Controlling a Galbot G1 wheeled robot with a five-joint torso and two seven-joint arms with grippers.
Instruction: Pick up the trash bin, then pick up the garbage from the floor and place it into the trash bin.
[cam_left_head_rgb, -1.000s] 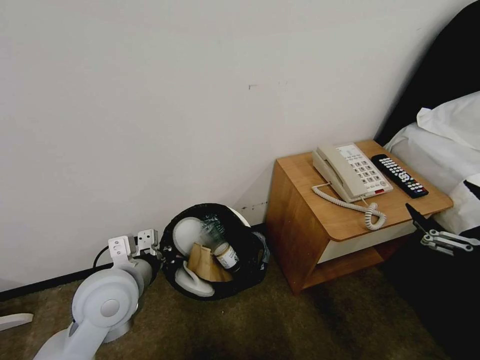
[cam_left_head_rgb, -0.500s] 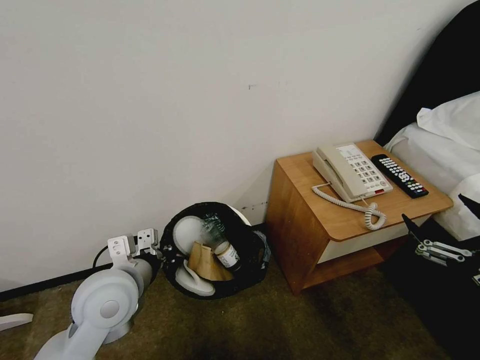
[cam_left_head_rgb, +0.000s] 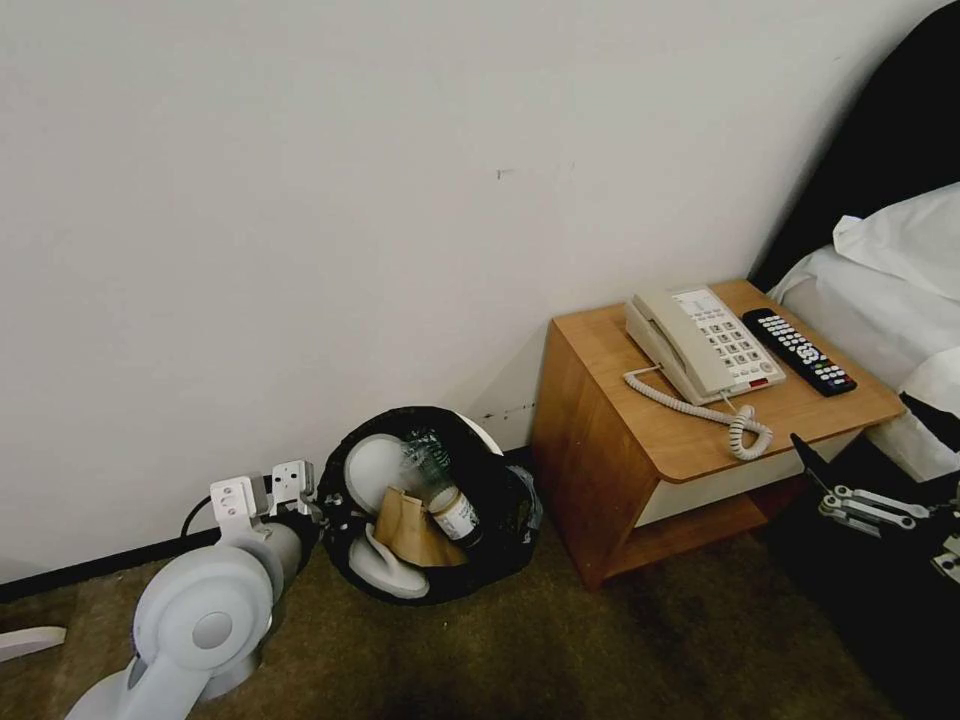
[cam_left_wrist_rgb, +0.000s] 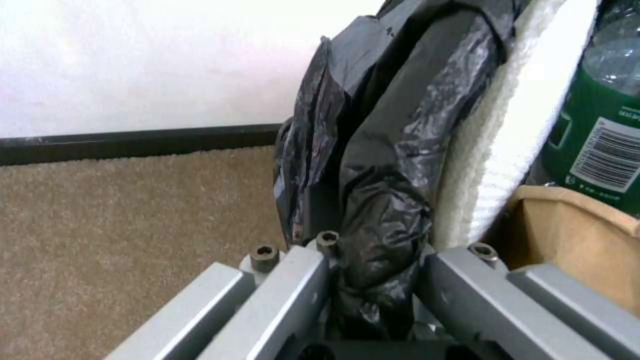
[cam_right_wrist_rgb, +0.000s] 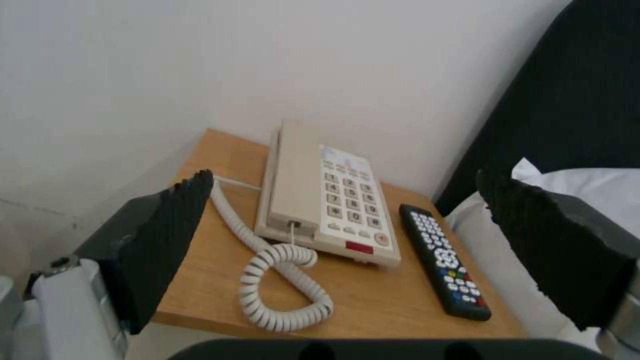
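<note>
Two claws are recorded. The left claw (cam_left_wrist_rgb: 373, 280) is clamped on the bag-covered rim of the trash bin (cam_left_head_rgb: 500, 500), with crinkled black liner (cam_left_wrist_rgb: 387, 165) pinched between its grey fingers (cam_left_wrist_rgb: 293, 295). The right claw (cam_right_wrist_rgb: 347, 250) is held with its jaws spread wide and nothing between them, in front of the bedside desk (cam_left_head_rgb: 640, 420), just off that desk's front corner on the bed side.

The trash bin is found at floor level against the wall, between the left arm and the bedside desk, tipped so that its mouth is turned toward the head camera. Garbage is seen inside it: a white slipper (cam_left_head_rgb: 375, 465), a brown cardboard piece (cam_left_head_rgb: 405, 525) and a green-labelled plastic bottle (cam_left_head_rgb: 450, 505). On the desk a phone (cam_left_head_rgb: 700, 345) and a remote (cam_left_head_rgb: 800, 352) are noted; neither is litter.

The step in hand is judged to be the carrying of the loaded bin. It is judged that the grip should be kept firm on the rim itself and not on loose liner alone, since the plastic could slide or tear under load. The bin should be brought nearer upright before any travel, so that the bottle and slipper are not spilled from the tilted mouth. Clearance from the desk's side panel should be kept.
</note>
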